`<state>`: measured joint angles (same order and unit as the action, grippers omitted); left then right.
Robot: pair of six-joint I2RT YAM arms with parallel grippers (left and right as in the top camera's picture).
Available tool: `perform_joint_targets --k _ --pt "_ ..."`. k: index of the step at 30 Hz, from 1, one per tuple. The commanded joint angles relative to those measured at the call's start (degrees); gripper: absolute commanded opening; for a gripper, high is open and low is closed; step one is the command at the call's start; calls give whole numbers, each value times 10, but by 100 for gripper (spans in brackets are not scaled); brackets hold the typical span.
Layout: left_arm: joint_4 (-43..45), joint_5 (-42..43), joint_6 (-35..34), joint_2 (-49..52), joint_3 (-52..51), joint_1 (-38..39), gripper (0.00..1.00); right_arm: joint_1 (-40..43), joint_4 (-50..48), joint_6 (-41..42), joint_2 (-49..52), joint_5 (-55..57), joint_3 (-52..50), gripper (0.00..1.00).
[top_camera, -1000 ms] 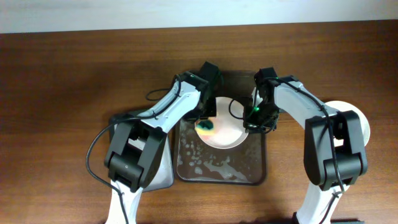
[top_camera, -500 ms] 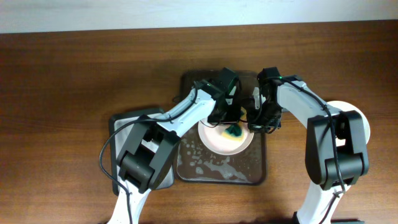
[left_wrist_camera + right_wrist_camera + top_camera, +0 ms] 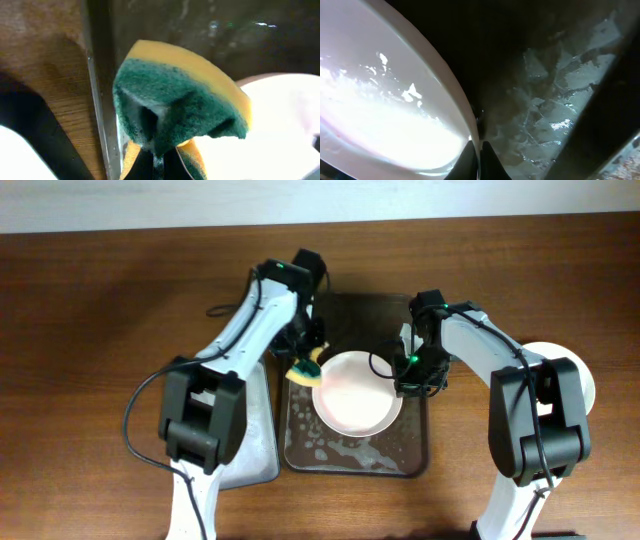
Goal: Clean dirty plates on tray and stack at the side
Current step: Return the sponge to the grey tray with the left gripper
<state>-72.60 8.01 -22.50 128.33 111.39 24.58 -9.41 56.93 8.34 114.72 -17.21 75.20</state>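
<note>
Brown wooden table (image 3: 100,300) bears a wet tray (image 3: 352,454) (white wall (image 3: 300,198) behind).

A white plate (image 3: 375,105) fills the left of the frame, wet and glaring. At bottom centre the fingers (image 3: 491,164) pinch its rim. To the right lies the dark tray (image 3: 545,85) floor, patched with wet film.

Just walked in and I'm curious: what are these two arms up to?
They're washing dishes. The left gripper holds a yellow-and-green sponge at the left edge of a white plate, which the right gripper pinches by its right rim over the wet brown tray. A second plate sits off to the right.
</note>
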Motion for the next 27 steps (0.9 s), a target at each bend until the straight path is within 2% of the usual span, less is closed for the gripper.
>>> perform_joint_targets --k 1,3,7,8,11,12,15,17,19,20,21,22,25,27 --pt "-18 70 60 -100 19 -23 0 4 3 -6 10 39 -4 4" --pt "-48 54 76 -176 19 -52 0 4 7 -6 10 39 -4 4" --pt "-135 -57 76 -282 12 -90 0 4 0 -6 -2 38 -4 4" --pt "-139 -93 74 -304 -17 -90 0 4 -9 -6 -9 39 -4 4" --pt "-75 -113 49 -345 -177 -94 0 4 -16 -6 -22 39 -4 4" --pt "-16 -113 25 -356 -278 -102 0 4 -16 -6 -23 39 -4 4" --pt "109 -90 11 -357 -423 -125 0 4 -17 -7 -30 45 -4 4" --pt "179 -82 11 -357 -475 -138 0 4 -19 -6 -53 85 -4 4" --pt "192 -82 12 -359 -473 -145 12 4 -21 -6 -94 116 -4 4" --pt "191 -82 16 -363 -466 -146 27 4 -23 -8 -116 120 -4 4" --pt "185 -82 18 -369 -456 -146 36 4 -23 -11 -150 122 -4 4" --pt "179 -82 18 -376 -445 -146 49 3 -21 -11 -183 121 -4 4" --pt "173 -78 18 -411 -434 -146 66 3 -10 -11 -256 122 -4 4" --pt "161 -75 18 -445 -434 -146 69 3 3 -11 -290 122 -4 4"
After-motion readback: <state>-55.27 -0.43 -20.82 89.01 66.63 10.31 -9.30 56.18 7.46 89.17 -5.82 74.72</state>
